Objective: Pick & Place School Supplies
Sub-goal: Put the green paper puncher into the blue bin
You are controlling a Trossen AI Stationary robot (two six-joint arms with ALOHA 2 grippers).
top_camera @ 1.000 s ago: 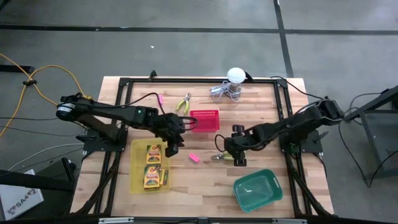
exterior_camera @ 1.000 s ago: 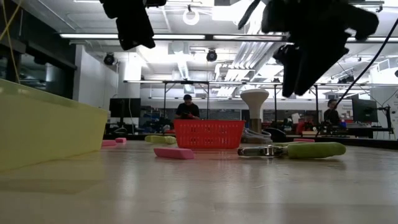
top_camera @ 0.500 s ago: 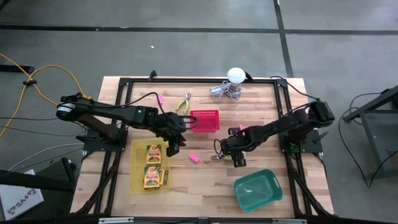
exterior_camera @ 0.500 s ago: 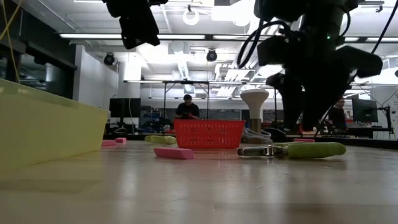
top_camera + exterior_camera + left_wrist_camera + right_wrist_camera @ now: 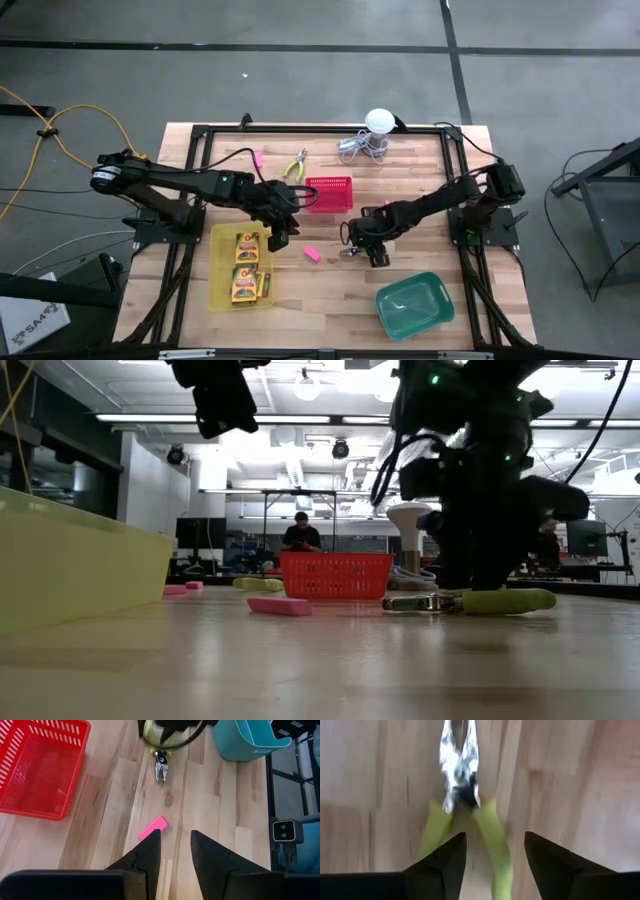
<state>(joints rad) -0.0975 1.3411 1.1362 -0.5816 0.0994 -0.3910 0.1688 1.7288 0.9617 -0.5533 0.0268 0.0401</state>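
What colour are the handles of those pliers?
Yellow-green handles on the pliers, clearest in the right wrist view.

Dark jointed arms [image 5: 180, 182], black cables, perhaps a green indicator light

red basket [image 5: 330, 193] centre | yellow tray [image 5: 222, 292] | teal tray [image 5: 436, 318] | white lamp-like stand

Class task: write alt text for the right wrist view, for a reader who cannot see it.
The right gripper hangs open just above small pliers lying on a wooden table. One dark finger shows on each side of the yellow-green handles, and the metal jaws point away from the camera.
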